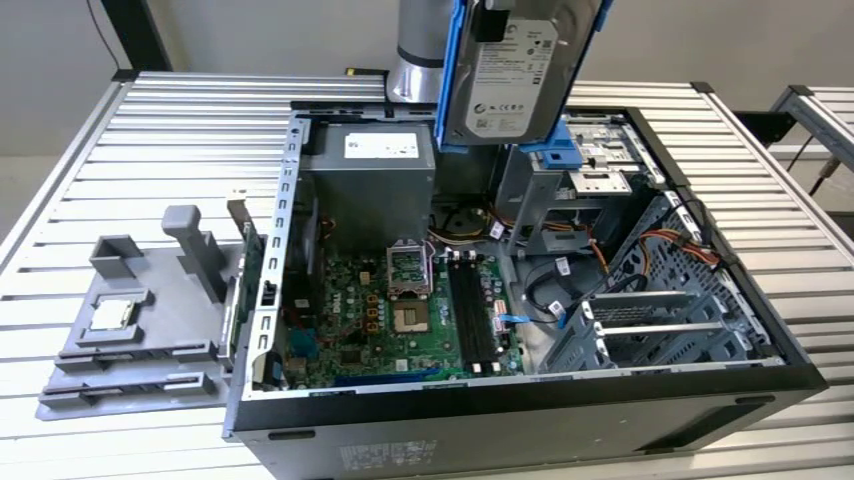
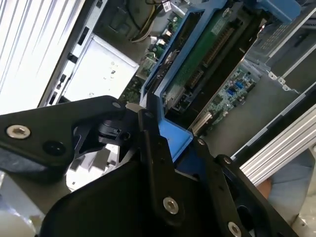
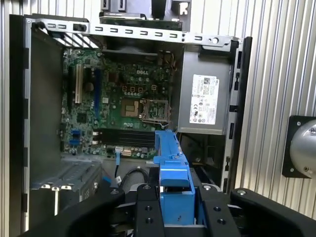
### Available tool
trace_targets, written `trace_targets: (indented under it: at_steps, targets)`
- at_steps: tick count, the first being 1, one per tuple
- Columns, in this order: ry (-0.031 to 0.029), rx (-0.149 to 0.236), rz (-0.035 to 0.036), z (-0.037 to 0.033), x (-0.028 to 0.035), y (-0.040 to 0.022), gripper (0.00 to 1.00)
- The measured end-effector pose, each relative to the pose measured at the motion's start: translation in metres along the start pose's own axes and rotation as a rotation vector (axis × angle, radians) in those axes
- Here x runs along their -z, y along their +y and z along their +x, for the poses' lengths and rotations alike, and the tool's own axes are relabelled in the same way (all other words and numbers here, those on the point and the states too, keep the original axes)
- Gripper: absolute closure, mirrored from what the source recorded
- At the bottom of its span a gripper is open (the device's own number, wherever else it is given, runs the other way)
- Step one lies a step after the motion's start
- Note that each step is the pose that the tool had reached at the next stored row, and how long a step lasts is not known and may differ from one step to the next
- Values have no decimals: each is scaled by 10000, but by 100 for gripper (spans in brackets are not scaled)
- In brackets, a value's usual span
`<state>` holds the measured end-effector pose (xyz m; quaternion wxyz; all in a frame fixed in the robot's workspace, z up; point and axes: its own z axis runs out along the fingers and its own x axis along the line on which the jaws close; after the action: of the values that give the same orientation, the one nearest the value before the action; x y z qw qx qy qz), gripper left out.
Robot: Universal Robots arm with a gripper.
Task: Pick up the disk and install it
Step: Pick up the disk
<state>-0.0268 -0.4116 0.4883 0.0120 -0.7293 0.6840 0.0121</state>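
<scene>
Gripper (image 3: 175, 195) clamped shut on the blue rail frame of the disk (image 1: 514, 70), which hangs upright in the air over the open computer case (image 1: 561, 420). The disk's white label faces the exterior view, print too small to read. Below sit the motherboard (image 1: 387, 320) and a grey power supply (image 1: 367, 190) with a white sticker, then the slatted table (image 1: 160, 130).

disk (image 1: 514, 75): top cut off, exterior view | case (image 1: 534, 432): near side cut off

The disk (image 1: 518, 72) is smooth silver metal with a paper label (image 1: 507, 90), railed in blue plastic
</scene>
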Motion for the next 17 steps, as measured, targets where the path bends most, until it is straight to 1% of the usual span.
trace_targets:
  at_steps: [3,17]
  targets:
    - [1,0,0,1,1,-4,100]
    - [2,0,1,3,-33,-19,100]
